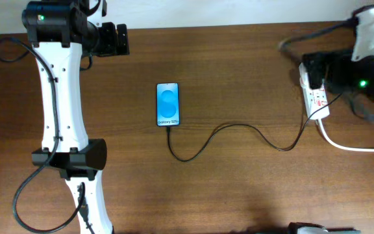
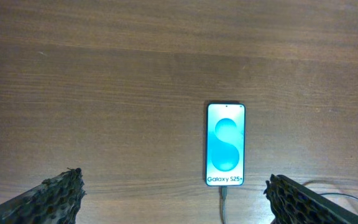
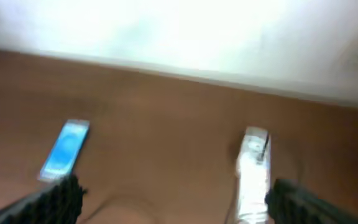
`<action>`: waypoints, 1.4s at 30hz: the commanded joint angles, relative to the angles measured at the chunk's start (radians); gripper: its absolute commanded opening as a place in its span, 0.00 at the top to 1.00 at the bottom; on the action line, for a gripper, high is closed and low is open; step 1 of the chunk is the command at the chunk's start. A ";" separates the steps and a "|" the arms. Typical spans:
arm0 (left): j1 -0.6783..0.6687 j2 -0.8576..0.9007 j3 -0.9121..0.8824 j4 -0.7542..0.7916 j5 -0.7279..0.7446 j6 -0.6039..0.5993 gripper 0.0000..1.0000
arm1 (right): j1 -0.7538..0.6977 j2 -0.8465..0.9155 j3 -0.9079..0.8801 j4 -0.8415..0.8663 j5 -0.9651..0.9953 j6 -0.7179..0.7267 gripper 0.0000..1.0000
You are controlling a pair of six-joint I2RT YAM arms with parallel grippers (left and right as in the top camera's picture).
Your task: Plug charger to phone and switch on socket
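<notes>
The phone point(image 1: 168, 104) lies flat mid-table with its blue screen lit. It also shows in the left wrist view point(image 2: 225, 144) and, blurred, in the right wrist view point(image 3: 66, 149). The thin black charger cable point(image 1: 239, 127) runs from the phone's bottom edge, where its tip point(image 2: 224, 196) sits in the port, across to the white socket strip point(image 1: 318, 99) at the right. My left gripper point(image 1: 112, 39) is open and empty, back at the far left point(image 2: 176, 205). My right gripper point(image 1: 317, 70) hovers over the strip's far end, open and empty point(image 3: 176, 202), with the strip point(image 3: 253, 174) ahead of it.
The strip's thick white cord point(image 1: 349, 146) trails off to the right edge. The left arm point(image 1: 60, 117) stretches along the table's left side. A pale wall borders the far table edge point(image 3: 185, 43). The right wrist view is blurred.
</notes>
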 commanded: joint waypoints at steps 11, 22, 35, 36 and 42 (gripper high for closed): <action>-0.002 -0.002 0.002 0.001 -0.007 0.002 0.01 | 0.113 -0.734 -1.126 0.857 0.067 -0.296 0.02; -0.002 -0.002 0.002 0.001 -0.007 0.002 0.00 | 0.150 -1.308 -1.751 1.133 0.063 -0.324 0.02; -0.002 -0.002 0.002 0.001 -0.007 0.002 0.00 | 0.157 -1.344 -1.913 1.099 0.069 -0.313 0.02; -0.002 -0.002 0.002 0.001 -0.007 0.002 0.01 | 0.158 -1.344 -1.913 1.099 0.071 -0.313 0.02; -0.001 -0.002 0.002 0.001 -0.007 0.002 0.01 | 0.157 -1.344 -1.913 1.099 0.071 -0.313 0.02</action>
